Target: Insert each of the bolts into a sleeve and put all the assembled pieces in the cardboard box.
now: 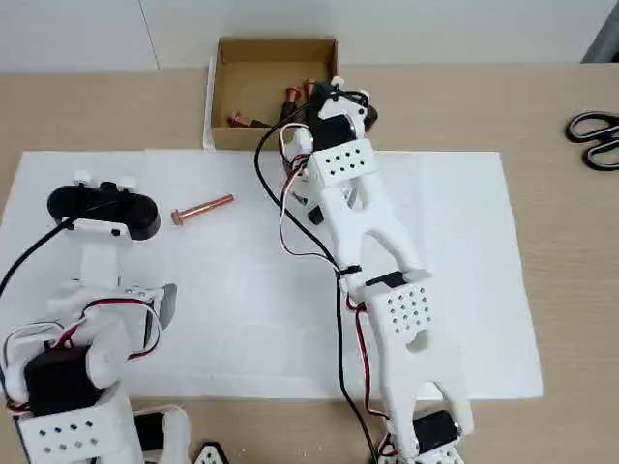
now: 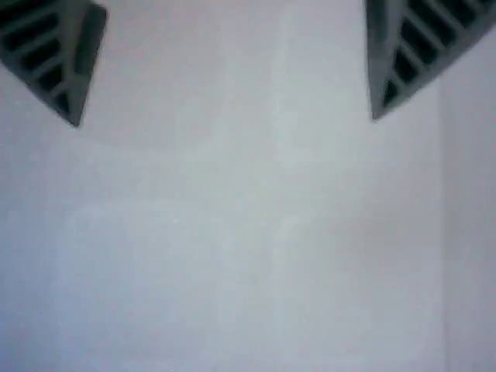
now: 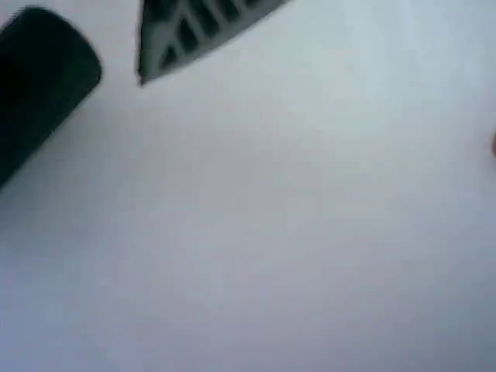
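Observation:
A copper bolt (image 1: 203, 209) lies loose on the white sheet (image 1: 242, 319), left of centre. The cardboard box (image 1: 276, 44) stands at the back, with several copper bolt pieces (image 1: 293, 96) inside near its right side. My right arm stretches from the front edge to the box, and its gripper (image 1: 327, 97) sits over the white sheet a short way in front of the box, hidden under the wrist. A dark round-ended thing (image 3: 39, 85) shows in the right wrist view over white; I cannot tell what it is. My left gripper (image 2: 225, 70) hangs open and empty over bare sheet at the front left (image 1: 160, 307), a short way in front of the bolt.
Black scissors (image 1: 595, 138) lie on the wooden table at the far right. The right arm's cables (image 1: 290, 232) trail across the sheet's middle. A white strip (image 1: 207, 101) lies against the box's left wall.

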